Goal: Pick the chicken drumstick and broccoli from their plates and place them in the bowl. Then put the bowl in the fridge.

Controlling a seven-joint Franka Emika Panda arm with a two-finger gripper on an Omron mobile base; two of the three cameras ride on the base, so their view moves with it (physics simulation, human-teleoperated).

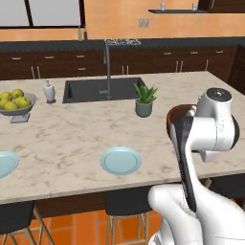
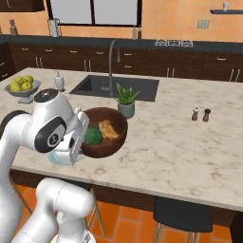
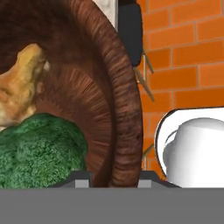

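Golden-brown chicken drumstick and dark-green broccoli floret already lie in the deep reddish-brown wooden bowl, its rim pinched between the fingers (held off the marble desk); fridge step remains.

The scene is evenly and brightly lit, with no clear light source. Only faint, soft shadows are cast. Coarse, slightly blurred rendering is seen throughout.

Two round light-blue plates are lying on the marble surface. One dark reddish-brown wooden bowl is carrying one golden-brown chicken drumstick and one dark-green broccoli floret. Two small shakers are standing together.
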